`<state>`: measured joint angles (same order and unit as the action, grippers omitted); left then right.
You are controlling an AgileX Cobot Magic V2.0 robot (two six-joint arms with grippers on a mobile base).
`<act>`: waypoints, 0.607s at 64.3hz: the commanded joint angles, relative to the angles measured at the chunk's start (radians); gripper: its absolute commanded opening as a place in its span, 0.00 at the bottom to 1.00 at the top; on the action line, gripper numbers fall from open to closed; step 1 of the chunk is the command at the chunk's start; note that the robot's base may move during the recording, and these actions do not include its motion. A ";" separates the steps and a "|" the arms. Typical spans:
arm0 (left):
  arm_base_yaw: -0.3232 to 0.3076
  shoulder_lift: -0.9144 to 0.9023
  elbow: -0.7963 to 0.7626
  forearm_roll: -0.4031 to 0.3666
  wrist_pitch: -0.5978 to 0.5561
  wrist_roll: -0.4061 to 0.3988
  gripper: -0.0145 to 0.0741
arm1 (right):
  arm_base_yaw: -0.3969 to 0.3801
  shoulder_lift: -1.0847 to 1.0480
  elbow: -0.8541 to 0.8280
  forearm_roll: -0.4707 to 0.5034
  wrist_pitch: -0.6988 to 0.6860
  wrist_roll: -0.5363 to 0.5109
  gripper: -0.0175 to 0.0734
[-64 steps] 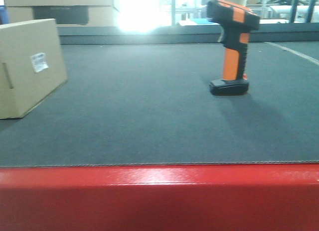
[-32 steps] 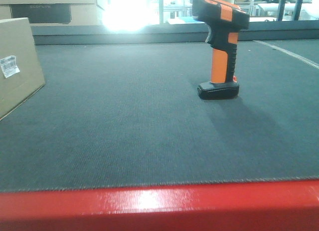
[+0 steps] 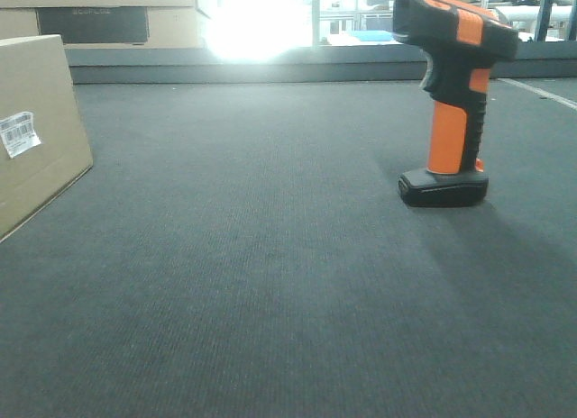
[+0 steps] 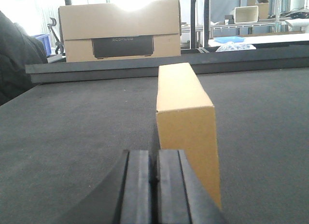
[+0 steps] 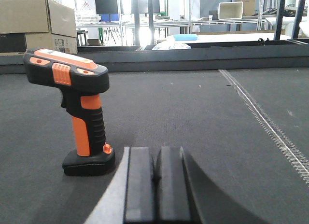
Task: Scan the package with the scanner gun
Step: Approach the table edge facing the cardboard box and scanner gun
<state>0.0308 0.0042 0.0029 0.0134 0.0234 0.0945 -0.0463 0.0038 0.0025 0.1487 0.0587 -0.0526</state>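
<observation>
1. left gripper (image 4: 155,168): pads pressed together, nothing between them. right gripper (image 5: 155,168): same, closed on air.
2. step in hand: looks like the very start. nothing is picked up and both task things sit untouched on the dark mat (image 3: 270,274).
3. scanner gun (image 5: 82,113) stands upright on its flat base, just ahead and left of the right gripper, not touching it.
4. package (image 4: 186,118) stands just beyond the left gripper, narrow end toward it. in the front view it is at the left edge, well apart from the scanner gun, with its white label (image 3: 18,132) on the face toward the scanner side.
5. next move, my guess: right pads must part, close round the orange handle and lift without tipping it, then aim the head at the label.
6. containers: package is closed, contents hidden. the far boxes (image 4: 120,35) with a dark panel are closed too. white bin (image 4: 246,14) on a back shelf, contents can't tell.
</observation>
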 commanded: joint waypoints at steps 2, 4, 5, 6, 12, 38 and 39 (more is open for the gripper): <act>-0.006 -0.004 -0.003 -0.007 -0.015 -0.006 0.04 | -0.001 -0.004 -0.002 -0.008 -0.022 -0.003 0.01; -0.006 -0.004 -0.003 -0.007 -0.015 -0.006 0.04 | -0.001 -0.004 -0.002 -0.008 -0.022 -0.003 0.01; -0.006 -0.004 -0.003 -0.007 -0.015 -0.006 0.04 | -0.001 -0.004 -0.002 -0.008 -0.022 -0.003 0.01; -0.006 -0.004 -0.003 -0.007 -0.015 -0.006 0.04 | -0.001 -0.004 -0.002 -0.008 -0.022 -0.003 0.01; -0.006 -0.004 -0.003 -0.007 -0.015 -0.006 0.04 | -0.001 -0.004 -0.002 -0.008 -0.022 -0.003 0.01; -0.006 -0.004 -0.003 -0.007 -0.015 -0.006 0.04 | -0.001 -0.004 -0.002 -0.008 -0.022 -0.003 0.01; -0.006 -0.004 -0.003 -0.007 -0.015 -0.006 0.04 | -0.001 -0.004 -0.002 -0.008 -0.022 -0.003 0.01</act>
<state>0.0308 0.0042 0.0029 0.0134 0.0234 0.0945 -0.0463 0.0038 0.0025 0.1487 0.0587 -0.0526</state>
